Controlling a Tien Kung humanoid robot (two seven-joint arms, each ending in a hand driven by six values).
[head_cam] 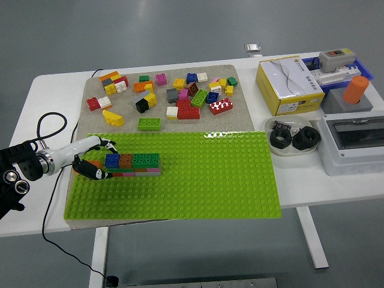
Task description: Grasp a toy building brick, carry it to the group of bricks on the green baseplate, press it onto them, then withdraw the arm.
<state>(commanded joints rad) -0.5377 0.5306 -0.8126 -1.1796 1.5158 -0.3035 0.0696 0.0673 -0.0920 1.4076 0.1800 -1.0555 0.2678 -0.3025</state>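
Green studded baseplate (198, 180), blue, brown, green bricks (132, 162)

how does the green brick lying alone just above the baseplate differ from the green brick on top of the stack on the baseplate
The lone green brick is lime; the stacked green brick is darker. The lone green brick lies on the beige mat, touching nothing; the stacked green brick sits on the brick group on the green baseplate, beside a brown brick. Both are long, studded, stud-side up.

Glossy plastic bricks (180, 96), studded shiny green baseplate (198, 180) — matt beige mat (240, 114), smooth white table (54, 96)

Bright, even overhead light, soft shadows — edges perhaps slightly soft
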